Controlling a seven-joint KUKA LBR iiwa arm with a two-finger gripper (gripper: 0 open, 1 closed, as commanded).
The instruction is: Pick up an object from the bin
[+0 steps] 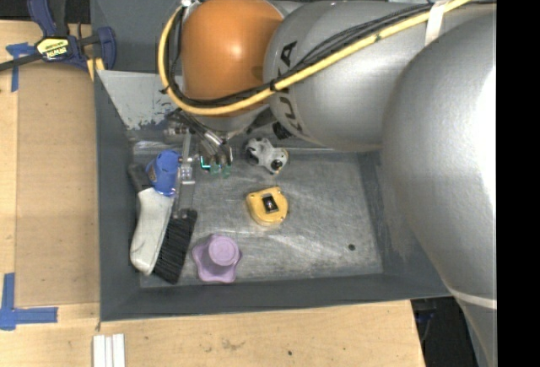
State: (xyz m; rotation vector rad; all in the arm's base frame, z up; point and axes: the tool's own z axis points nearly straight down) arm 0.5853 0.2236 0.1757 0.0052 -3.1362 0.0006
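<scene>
Camera view, looking down into the grey bin point(114, 256), and the arm point(380, 62) sweeps in from the right, taking up most of the bin's right side. Its orange cover point(224, 45) sits over the far-left part of the bin. The gripper point(205, 156) pokes out below that cover, low over the bin's floor close to the far wall. The cover and the metal parts around it hide how wide the jaws stand, so I cannot tell.

The things nearest the gripper are a clear piece and small teal bits, with a blue cap-shaped piece point(166, 171) farther to its left, near the left wall. On the other side, just to its right, lies a small black-and-white piece point(267, 156), also close to the far wall. The gripper hangs between those two.

Down the left wall runs a little row. A white bottle-shaped thing point(148, 230) lies lengthwise, its upper end meeting the blue piece. A black brush point(175, 245) lies right alongside it, touching or all but touching. Beside the brush's lower end, near the bin's near wall, sits a purple knob-like thing point(215, 258).

Out in the middle of the floor, well apart from the row, lies a yellow tape measure point(267, 207), below the black-and-white piece and nearer the camera than the gripper.
</scene>
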